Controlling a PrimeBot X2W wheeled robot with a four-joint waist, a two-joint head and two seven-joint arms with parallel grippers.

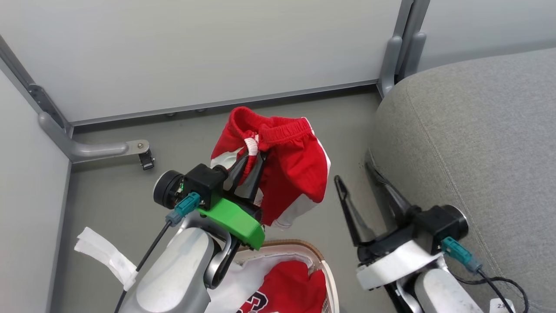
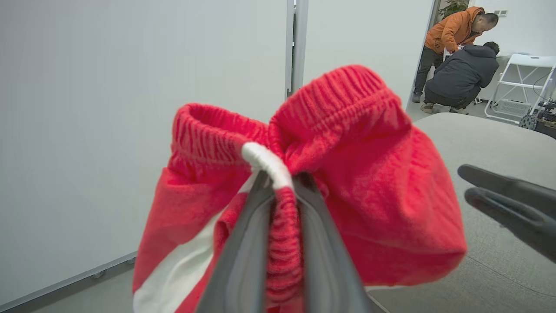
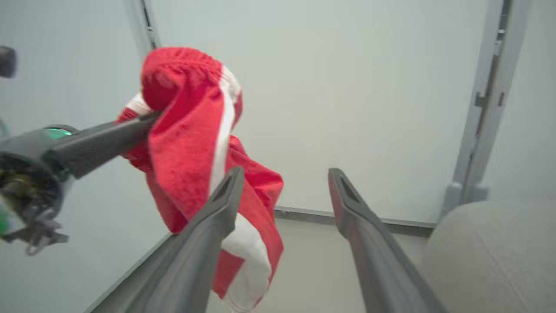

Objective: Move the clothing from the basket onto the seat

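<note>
Red shorts (image 1: 295, 169) with white stripes hang in the air above the floor. My left gripper (image 1: 252, 158) is shut on their bunched waistband, seen close up in the left wrist view, where the shorts (image 2: 369, 174) drape over my left gripper (image 2: 282, 178). Below, the basket (image 1: 319, 256) holds a red jersey (image 1: 295, 282) with numerals on its white liner. My right gripper (image 1: 354, 171) stands open and empty between the shorts and the seat (image 1: 478, 130), a grey couch at the right. The right wrist view has my right gripper (image 3: 284, 174) open beside the shorts (image 3: 186, 130).
White partition walls close the back and left, with a metal foot (image 1: 100, 150) on the grey floor. A white cloth strip (image 1: 104, 254) lies at the lower left. Two persons (image 2: 460, 65) and a white folding chair (image 2: 521, 87) are far off beyond the couch.
</note>
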